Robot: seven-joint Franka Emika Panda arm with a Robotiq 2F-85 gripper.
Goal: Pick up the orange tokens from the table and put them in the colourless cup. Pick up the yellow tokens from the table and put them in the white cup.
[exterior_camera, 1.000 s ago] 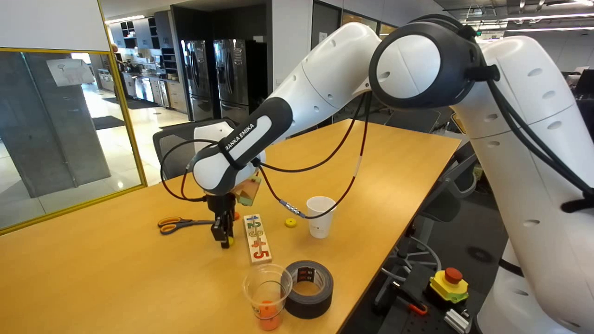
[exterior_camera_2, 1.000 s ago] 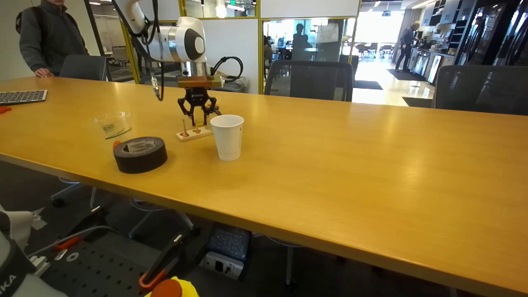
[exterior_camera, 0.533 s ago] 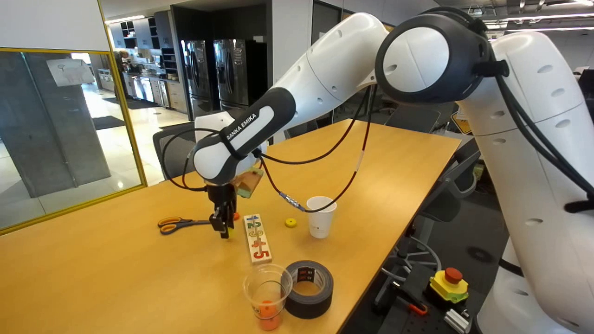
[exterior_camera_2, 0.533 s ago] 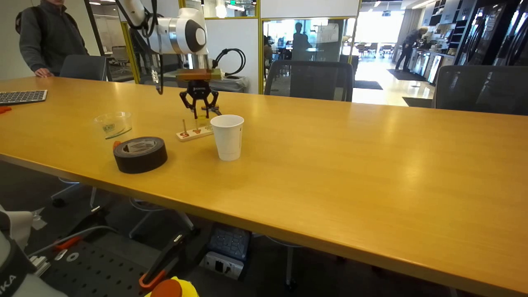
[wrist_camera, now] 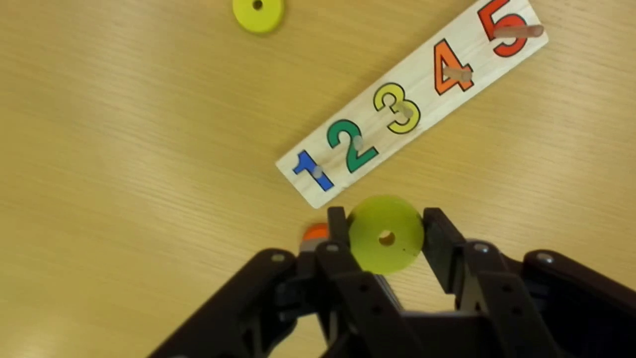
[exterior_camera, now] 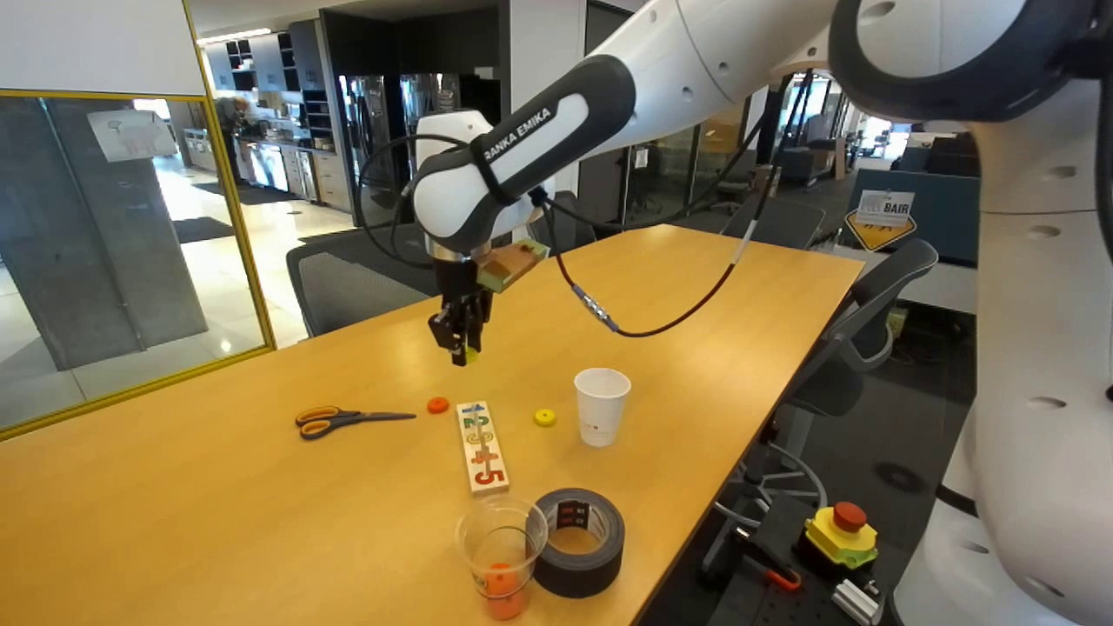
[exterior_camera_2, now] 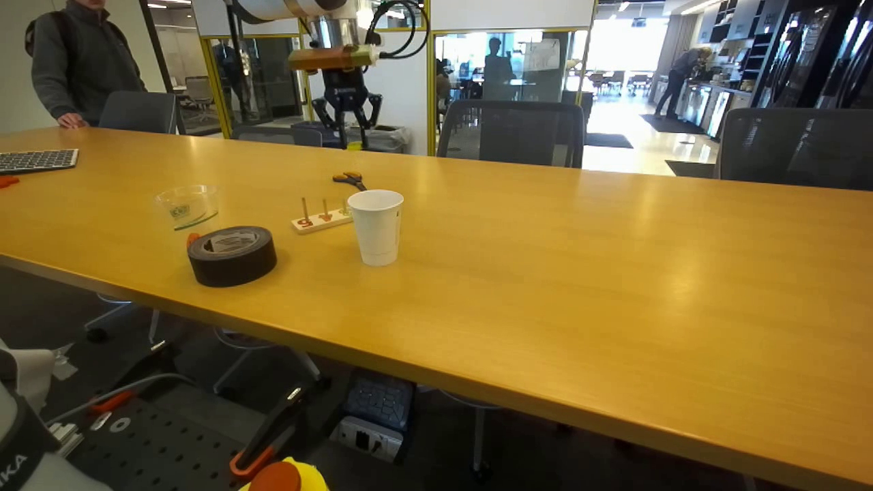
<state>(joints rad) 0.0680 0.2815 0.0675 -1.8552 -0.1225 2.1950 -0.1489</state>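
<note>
My gripper (exterior_camera: 461, 359) is shut on a yellow token (wrist_camera: 385, 236), held between the fingertips high above the table. The gripper also shows in an exterior view (exterior_camera_2: 352, 144), beyond the white cup. A second yellow token (exterior_camera: 544, 417) lies flat on the table near the white cup (exterior_camera: 602, 407); it also shows in the wrist view (wrist_camera: 258, 12). An orange token (exterior_camera: 437, 405) lies by the scissors' tip; a finger partly hides it in the wrist view (wrist_camera: 316, 231). The colourless cup (exterior_camera: 474, 543) stands upright with orange tokens (exterior_camera: 503, 596) inside. The white cup's inside is hidden.
A numbered wooden board (exterior_camera: 483, 448) with upright pegs lies mid-table. A black tape roll (exterior_camera: 578, 556) stands beside the colourless cup. Orange-handled scissors (exterior_camera: 348, 419) lie to the board's left. A keyboard (exterior_camera_2: 37, 160) and a person (exterior_camera_2: 89, 61) are at the table's far end.
My gripper has lifted the yellow token off the table, rising well above it and shifting toward the right in an exterior view. The orange token by the scissors is now fully uncovered there.
</note>
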